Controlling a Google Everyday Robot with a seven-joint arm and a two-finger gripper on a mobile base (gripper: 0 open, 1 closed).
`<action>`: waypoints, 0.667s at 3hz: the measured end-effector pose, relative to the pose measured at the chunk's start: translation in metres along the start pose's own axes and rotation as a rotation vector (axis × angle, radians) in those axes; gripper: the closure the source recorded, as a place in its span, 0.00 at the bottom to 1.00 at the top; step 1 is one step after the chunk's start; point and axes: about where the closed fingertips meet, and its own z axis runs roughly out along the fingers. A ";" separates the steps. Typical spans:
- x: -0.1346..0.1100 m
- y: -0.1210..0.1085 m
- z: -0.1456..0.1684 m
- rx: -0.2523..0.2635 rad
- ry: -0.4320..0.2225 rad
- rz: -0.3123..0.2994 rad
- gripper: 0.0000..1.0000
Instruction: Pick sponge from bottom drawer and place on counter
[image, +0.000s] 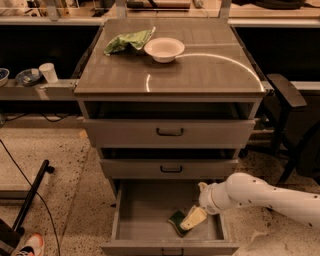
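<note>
Gripper (193, 219) down inside open bottom drawer (142, 212), against sponge (175, 221) on drawer floor. Clamped or apart: cannot tell from here.

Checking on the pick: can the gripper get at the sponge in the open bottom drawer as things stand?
Probably yes. The bottom drawer is pulled out, nothing lies over the sponge, and the gripper is down inside the drawer, right at the sponge's edge.

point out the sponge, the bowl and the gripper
sponge (175, 220), camera view, on its dark green face
bowl (164, 48), camera view, inside its hollow
gripper (191, 219), camera view, at its pale tip, down in the bottom drawer (145, 210) by the sponge
</note>
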 end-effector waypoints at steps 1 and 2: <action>0.010 -0.033 0.022 0.037 -0.018 -0.017 0.00; 0.028 -0.053 0.063 0.015 -0.071 -0.059 0.00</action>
